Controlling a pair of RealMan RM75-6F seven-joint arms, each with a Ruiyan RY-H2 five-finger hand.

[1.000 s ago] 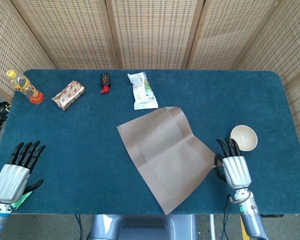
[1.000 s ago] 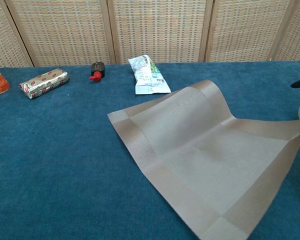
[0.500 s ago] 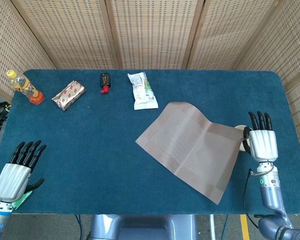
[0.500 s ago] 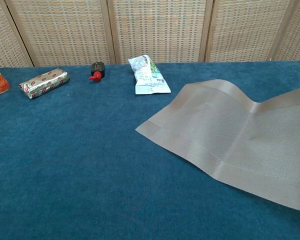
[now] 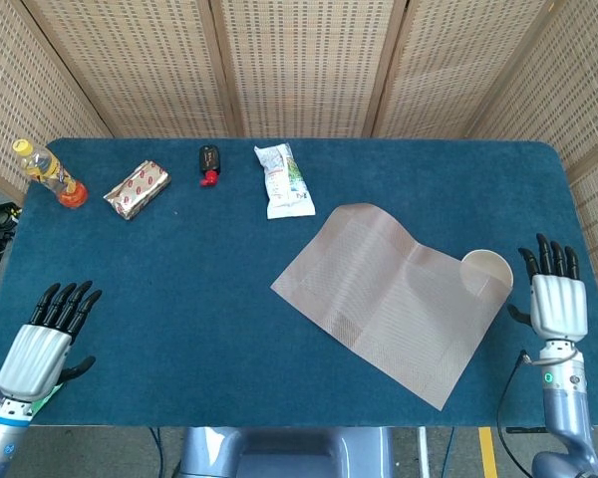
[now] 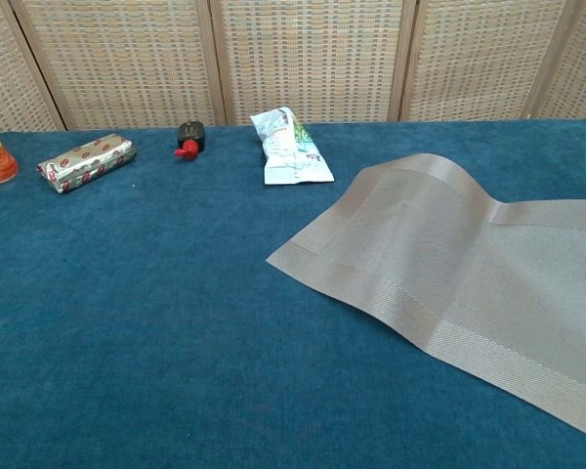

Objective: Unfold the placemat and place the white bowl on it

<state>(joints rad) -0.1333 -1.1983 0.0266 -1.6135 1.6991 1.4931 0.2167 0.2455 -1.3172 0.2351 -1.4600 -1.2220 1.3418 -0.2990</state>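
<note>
The grey-brown placemat (image 5: 394, 299) lies spread open on the blue table, right of centre, with a hump along its far edge; the chest view shows it too (image 6: 459, 274). Its right corner leans against the white bowl (image 5: 487, 269), which stands upright at the mat's right edge and is partly covered by it. My right hand (image 5: 557, 299) hovers just right of the bowl, fingers spread, holding nothing. Near the front left corner my left hand (image 5: 42, 344) is open and empty. Neither hand shows in the chest view.
Along the far side lie a snack packet (image 5: 284, 179), a small black and red object (image 5: 209, 163), a foil-wrapped bar (image 5: 137, 188) and a yellow-capped bottle (image 5: 48, 173). A woven screen stands behind the table.
My right hand dragged the mat to the right, let go of it and drew back to the right of the bowl. The mat's corner settled against the bowl. The left hand barely moved.
</note>
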